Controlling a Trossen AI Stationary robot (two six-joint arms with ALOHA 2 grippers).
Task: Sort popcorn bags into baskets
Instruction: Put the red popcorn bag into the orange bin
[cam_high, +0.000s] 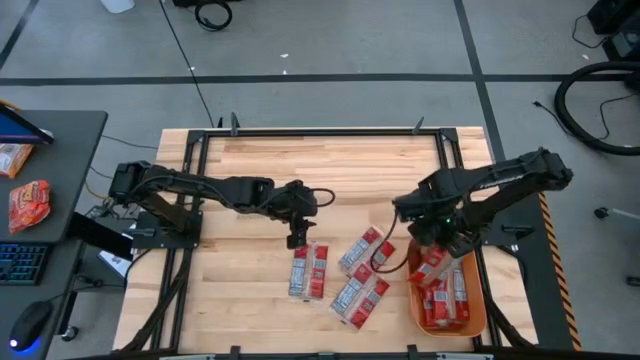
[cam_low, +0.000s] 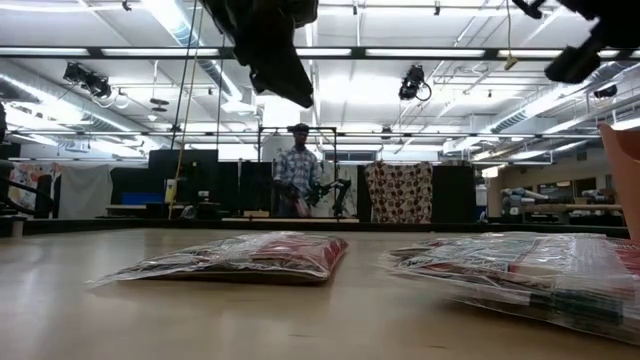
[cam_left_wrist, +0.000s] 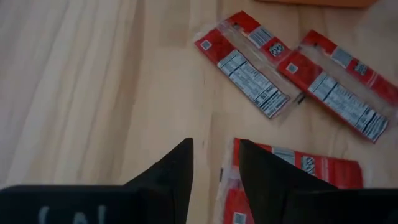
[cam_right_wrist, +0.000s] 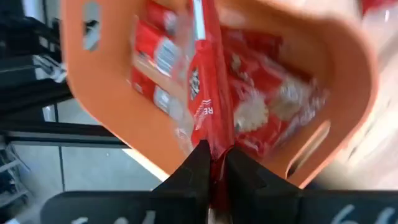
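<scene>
1. The right gripper hangs over the orange basket at the table's front right corner, its fingers pressed onto the edge of a red bag that dangles above the packets already inside. This looks like the drop-off step for that bag.

2. The left gripper hovers above the table just behind a single bag lying near the middle front. Its fingers are spread a little, and nothing shows between them.

3. Loose bags remain on the wood: that one, plus two between it and the basket. By the look of it, sorting is well along but unfinished.

4. Next, the right gripper probably needs to part its fingers so the held bag falls flat among the others, then lift clear of the rim. The left gripper likely needs to descend onto the nearest bag's edge; the flat, slick wrappers may prove hard to pinch.

5. Hard to make out: how many bags fill the basket, since they overlap and the right arm covers part of it in the high view. The low view shows only a sliver of basket wall at its right edge. A person stands far behind the table, uninvolved.
</scene>
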